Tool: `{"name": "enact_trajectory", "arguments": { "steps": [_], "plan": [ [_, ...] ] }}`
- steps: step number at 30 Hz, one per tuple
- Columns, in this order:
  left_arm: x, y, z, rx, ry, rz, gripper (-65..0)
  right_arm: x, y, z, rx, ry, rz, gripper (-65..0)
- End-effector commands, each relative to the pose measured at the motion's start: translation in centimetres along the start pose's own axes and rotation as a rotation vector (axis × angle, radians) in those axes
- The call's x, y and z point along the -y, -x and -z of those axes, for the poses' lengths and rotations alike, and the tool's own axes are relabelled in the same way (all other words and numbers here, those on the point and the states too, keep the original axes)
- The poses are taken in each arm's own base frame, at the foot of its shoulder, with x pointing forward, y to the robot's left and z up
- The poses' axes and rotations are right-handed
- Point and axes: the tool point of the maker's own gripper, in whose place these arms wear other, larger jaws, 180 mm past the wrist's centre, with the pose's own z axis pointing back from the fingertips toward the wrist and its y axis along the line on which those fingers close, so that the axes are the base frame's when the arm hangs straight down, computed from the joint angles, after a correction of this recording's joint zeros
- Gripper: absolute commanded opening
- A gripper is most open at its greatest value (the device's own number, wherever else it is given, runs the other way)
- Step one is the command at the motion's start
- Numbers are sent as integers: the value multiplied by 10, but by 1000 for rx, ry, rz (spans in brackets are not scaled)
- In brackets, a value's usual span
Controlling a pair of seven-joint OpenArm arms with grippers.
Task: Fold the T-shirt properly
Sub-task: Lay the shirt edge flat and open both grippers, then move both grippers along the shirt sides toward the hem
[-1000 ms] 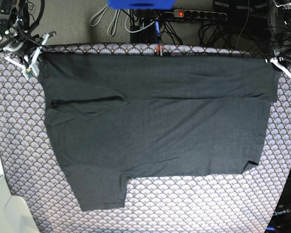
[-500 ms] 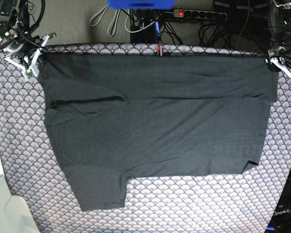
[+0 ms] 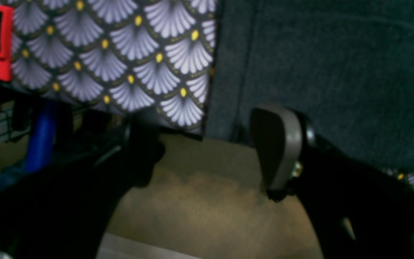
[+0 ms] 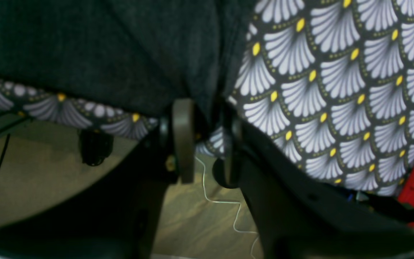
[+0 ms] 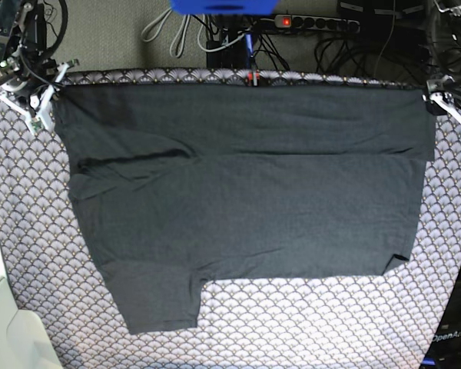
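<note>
T-shirt (image 5: 246, 184) lies flat; left gripper (image 3: 207, 151) fingers wide, right gripper (image 4: 207, 140) fingers narrow, corner between. Release cleanly, lift straight.

T-shirt (image 5: 246, 200): spread flat on the tablecloth (image 5: 330, 323), top edge laid along the far table edge.
Left gripper (image 5: 446, 108): placed at the shirt's far right corner.
Right gripper (image 5: 40, 96): placed at the far left corner.
</note>
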Motion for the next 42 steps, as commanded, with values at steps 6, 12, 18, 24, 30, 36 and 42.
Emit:
{"name": "enact_trajectory", "arguments": {
  "steps": [6, 12, 18, 24, 30, 36, 42],
  "plan": [
    [1, -39, -27, 121, -35, 73, -228, 14, -2, -7, 8, 39, 3, -466],
    [2, -50, -30, 146, -40, 76, -228, 27, 2, -13, 26, 74, 56, -359],
    [3, -54, -32, 161, -36, 78, -228, 41, 6, -19, 29, 110, 91, -305],
    [3, -56, -34, 168, -40, 80, -228, 66, 0, -31, 71, 176, 146, -308],
    [0, -88, -46, 254, -54, 84, -228, 100, -29, -60, 186, 288, 189, -309],
    [-5, -142, -63, 396, -55, 11, -228, 124, -78, -77, 329, 342, 230, -310],
    [1, -179, -55, 454, 14, -86, -228, 122, -141, -84, 448, 322, 174, -306]
  ]
}}
